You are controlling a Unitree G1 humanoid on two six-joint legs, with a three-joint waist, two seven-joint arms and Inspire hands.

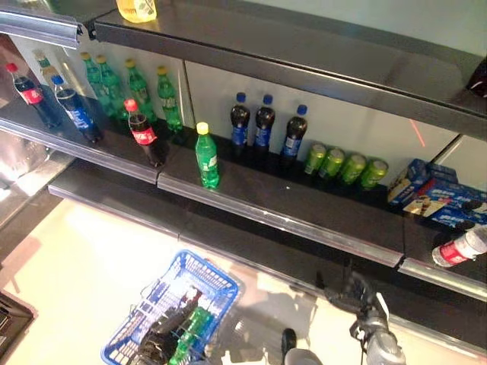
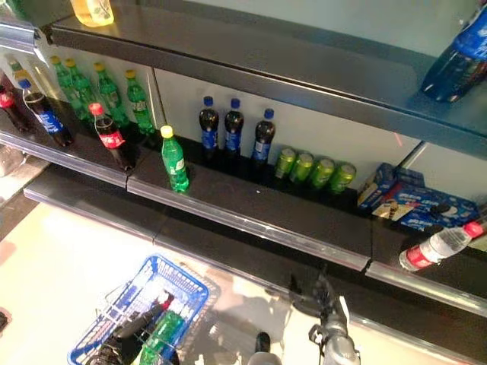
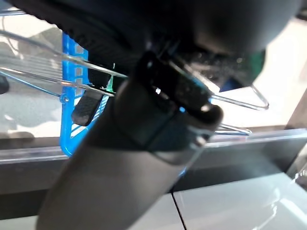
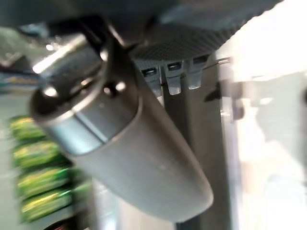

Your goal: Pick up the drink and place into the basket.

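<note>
A blue wire basket (image 1: 222, 284) hangs low at the left, in front of the shelves. My left hand (image 1: 156, 340) grips its wire handles; its finger (image 3: 85, 108) hooks over the wires. In the basket lie a green bottle (image 1: 191, 329) and a dark bottle (image 2: 143, 320). On the middle shelf, a green bottle with a yellow cap (image 1: 206, 157) stands alone near the front edge, with a red-capped cola bottle (image 1: 144, 134) to its left. My right hand (image 1: 358, 295) hovers low at the right by the lower shelf's edge, open and holding nothing, its fingertips (image 4: 172, 79) straight.
At the back of the shelf stand three dark blue-capped bottles (image 1: 264, 125), several green cans (image 1: 346, 166) and green bottles (image 1: 137, 91). Blue boxes (image 1: 430, 194) and a standing clear bottle (image 1: 460, 249) are at the right. The upper shelf (image 1: 304, 61) overhangs.
</note>
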